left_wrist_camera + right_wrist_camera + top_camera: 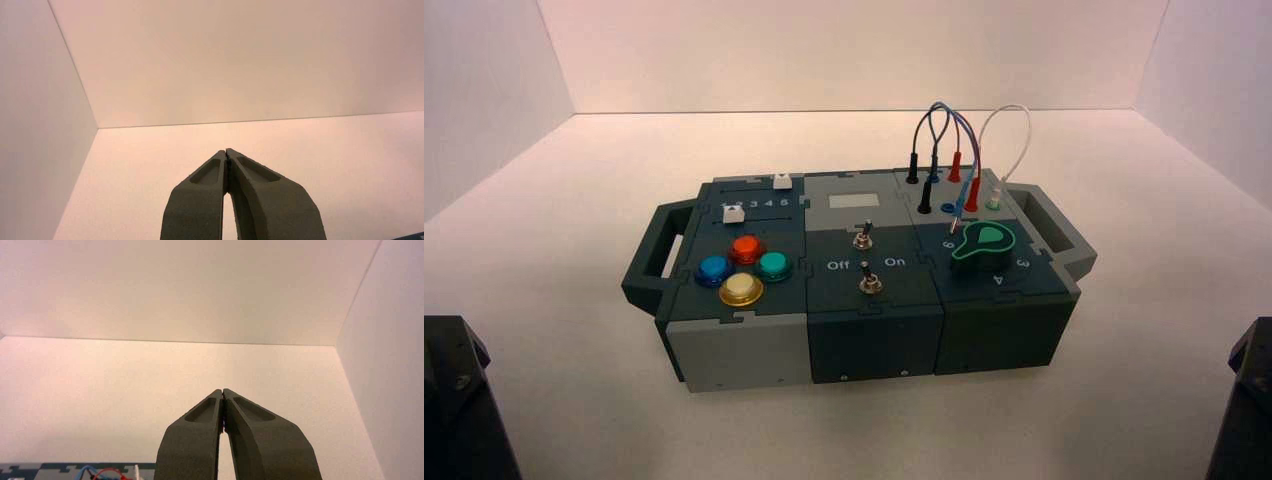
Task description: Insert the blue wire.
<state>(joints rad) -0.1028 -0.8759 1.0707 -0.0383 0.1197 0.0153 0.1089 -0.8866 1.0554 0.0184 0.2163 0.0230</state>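
The blue wire [943, 112] arches over the back right of the box [744, 350]. One blue plug [934, 170] stands at the back among the sockets. The other blue plug [962, 194] leans tilted with its silver pin [954, 223] bare, next to a blue socket ring [947, 208]. A bit of the blue wire also shows in the right wrist view [86, 469]. My left gripper [227, 152] is shut and empty, parked at the near left and far from the box. My right gripper [222, 391] is shut and empty, parked at the near right.
Red plugs [971, 196], black plugs [924, 198] and a white wire [1014, 112] crowd the same socket block. A green knob [984, 241] sits just in front of it. Toggle switches [862, 237] stand mid-box, coloured buttons [744, 268] on its left. White walls surround the table.
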